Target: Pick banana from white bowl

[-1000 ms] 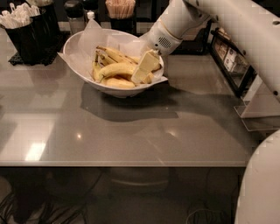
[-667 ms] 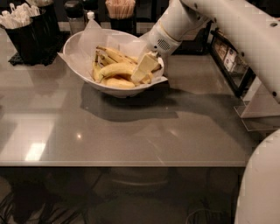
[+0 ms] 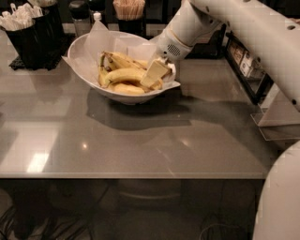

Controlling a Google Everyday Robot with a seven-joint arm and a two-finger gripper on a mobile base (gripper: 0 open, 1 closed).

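The white bowl (image 3: 84, 77), lined with crinkled white paper, stands at the back of the grey table and holds several bananas. The curved yellow banana (image 3: 123, 75) lies across the middle of the pile, with straighter brown-speckled bananas behind and under it. My gripper (image 3: 153, 75) reaches down from the upper right into the right side of the bowl, right at the banana's right end. Its pale fingers (image 3: 154, 71) overlap the fruit there.
Black cutlery holders (image 3: 33, 33) stand at the back left beside the bowl. A shaker (image 3: 79, 14) and a toothpick holder (image 3: 129, 11) stand behind it. A dark rack (image 3: 246, 65) and a clear stand (image 3: 281, 117) are at the right edge.
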